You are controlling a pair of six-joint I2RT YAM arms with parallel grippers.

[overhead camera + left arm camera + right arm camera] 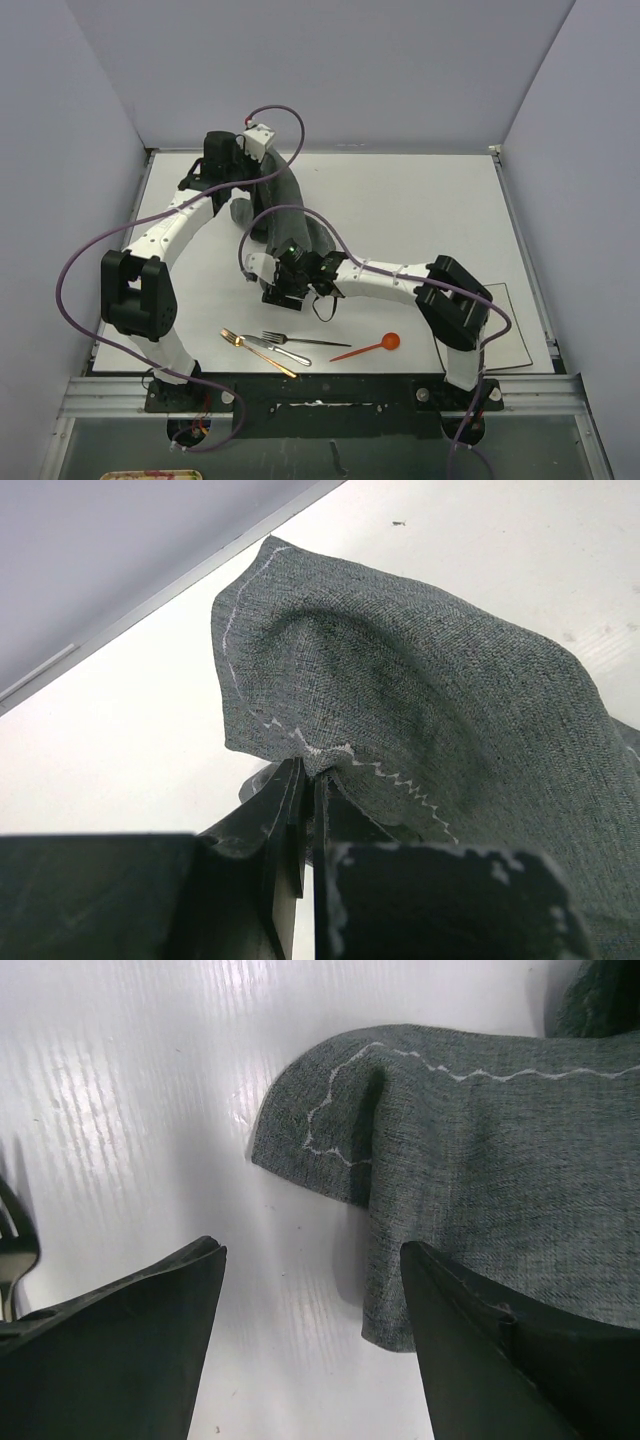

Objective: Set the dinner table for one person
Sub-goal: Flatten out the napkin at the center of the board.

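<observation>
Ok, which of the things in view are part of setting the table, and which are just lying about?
For the job: grey placemat, pinched by the left gripper, right gripper open near its corner; fork; gold utensil; thin dark utensil; orange spoon; square plate; dinner table.
Just about: purple cables; tan-edged thing below the near rail, cut off.

The tabletop (420, 210) is a large, flat white rectangle, smooth and matte, taking only a soft streaky sheen where light falls on it close to the placemat (292, 205). It lies level under the placemat and runs out furthest to the right of it. A few tiny dark specks mark the white past the placemat's far edge. Well to the right of the placemat, by the near corner, a thin black outline (515, 320) is drawn on the surface.
</observation>
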